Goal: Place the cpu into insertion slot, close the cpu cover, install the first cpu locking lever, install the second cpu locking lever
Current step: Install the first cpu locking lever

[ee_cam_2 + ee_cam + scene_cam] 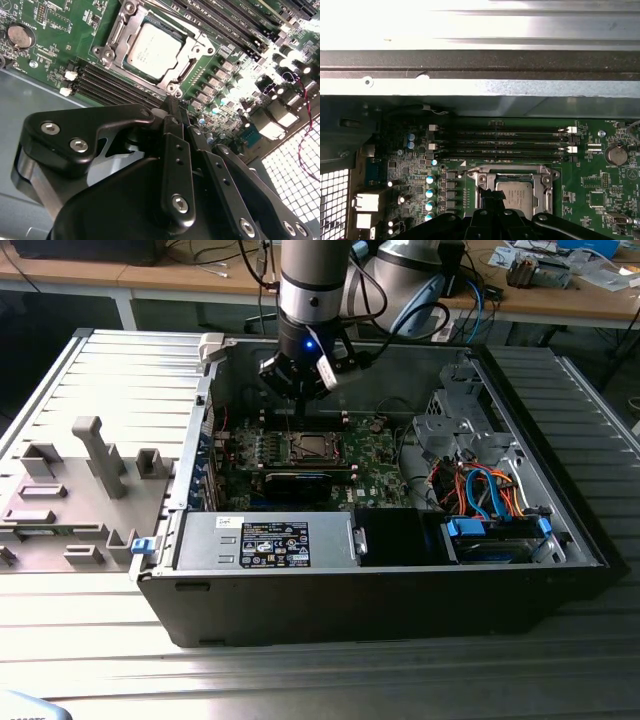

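Note:
The cpu shows its dull silver top and sits in the insertion slot on the green motherboard. The silvery cpu cover lies flat, framing the chip. My gripper hangs just above the board beside the socket, its black fingers pressed together with nothing between them. In the first wrist view, the gripper tip overlaps the edge of the cpu and the cpu cover. In the exterior view, the gripper hovers over the insertion slot inside the open case.
Long black memory slots run beside the socket. A black expansion card, the power supply and a drive cage with orange and blue cables crowd the case. A grey fixture stands at the exterior view's left.

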Motion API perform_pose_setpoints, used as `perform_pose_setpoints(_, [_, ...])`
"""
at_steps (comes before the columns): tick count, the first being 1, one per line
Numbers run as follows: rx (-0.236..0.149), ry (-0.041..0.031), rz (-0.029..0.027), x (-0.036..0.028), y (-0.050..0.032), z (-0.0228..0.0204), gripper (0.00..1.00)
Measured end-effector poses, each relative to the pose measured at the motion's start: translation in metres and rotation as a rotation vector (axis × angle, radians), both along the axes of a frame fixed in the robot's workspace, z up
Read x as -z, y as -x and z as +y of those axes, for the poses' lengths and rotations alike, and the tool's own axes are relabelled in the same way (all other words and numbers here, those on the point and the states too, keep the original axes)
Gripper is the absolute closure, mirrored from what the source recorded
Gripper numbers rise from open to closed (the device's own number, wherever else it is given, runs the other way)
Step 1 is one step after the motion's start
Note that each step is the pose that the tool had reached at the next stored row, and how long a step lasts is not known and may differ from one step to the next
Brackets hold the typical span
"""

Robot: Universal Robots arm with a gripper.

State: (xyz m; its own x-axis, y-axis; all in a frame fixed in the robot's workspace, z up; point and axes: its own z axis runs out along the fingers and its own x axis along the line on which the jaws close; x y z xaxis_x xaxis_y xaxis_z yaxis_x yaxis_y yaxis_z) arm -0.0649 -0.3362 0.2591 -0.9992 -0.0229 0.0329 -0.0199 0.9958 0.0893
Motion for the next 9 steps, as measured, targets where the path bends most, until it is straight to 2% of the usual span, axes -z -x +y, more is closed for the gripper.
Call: perform_pose_setpoints(9, [0.0,-0.0043,0.0,0.0,0.0008,0.0,0.89])
